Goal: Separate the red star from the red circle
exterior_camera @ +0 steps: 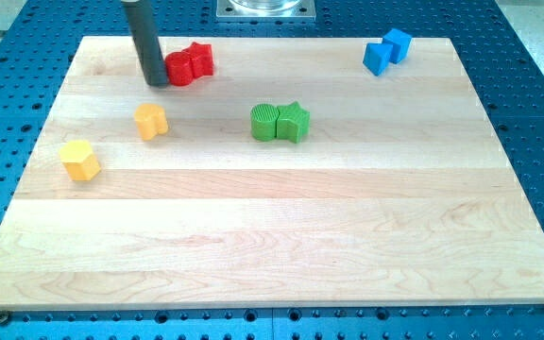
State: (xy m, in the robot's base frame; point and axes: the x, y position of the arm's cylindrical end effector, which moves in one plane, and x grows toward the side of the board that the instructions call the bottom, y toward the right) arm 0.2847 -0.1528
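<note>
Camera view: the dark rod comes down nearly upright from the view's top, leaning slightly. My tip point(158, 82) rests on the board point(272, 246), touching the left side of the red circle point(178, 69). The red star point(199, 59) touches the circle's right. There are no jaws to open or close, only the rod. These 2 red blocks sit near the board's top-left.

Pale, smooth-sanded wooden board point(281, 227) with visible grain strips, sitting on a blue perforated metal table point(536, 85). The dark rod looks like matt metal; my tip point(158, 82). Ridged green plastic-looking round block point(264, 123).
</note>
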